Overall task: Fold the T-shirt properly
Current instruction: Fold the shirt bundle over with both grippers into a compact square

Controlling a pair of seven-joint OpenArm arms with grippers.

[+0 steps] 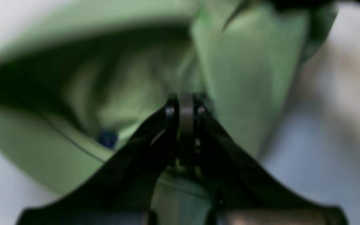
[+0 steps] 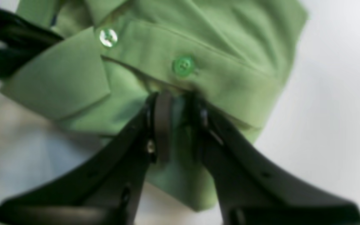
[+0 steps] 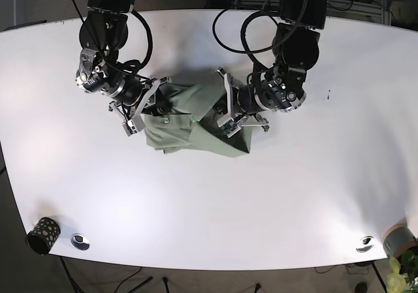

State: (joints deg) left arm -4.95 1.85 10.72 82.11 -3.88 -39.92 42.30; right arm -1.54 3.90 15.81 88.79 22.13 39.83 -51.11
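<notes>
The green T-shirt [image 3: 196, 128], which has a collar and buttons, lies bunched and partly folded in the middle of the white table [image 3: 274, 195]. In the base view my right gripper [image 3: 155, 102] holds its left edge and my left gripper [image 3: 226, 110] holds its right side. The right wrist view shows my right gripper [image 2: 174, 101] shut on the T-shirt [image 2: 217, 53] just below a green button [image 2: 183, 66] on the placket. The blurred left wrist view shows my left gripper [image 1: 186, 104] shut on a raised fold of the T-shirt [image 1: 248, 72].
A dark patterned cup [image 3: 42, 234] and a small round disc [image 3: 80, 241] sit near the table's front left corner. Another disc [image 3: 364, 243] and a grey pot [image 3: 397, 239] with flowers stand at the front right. Cables hang behind both arms.
</notes>
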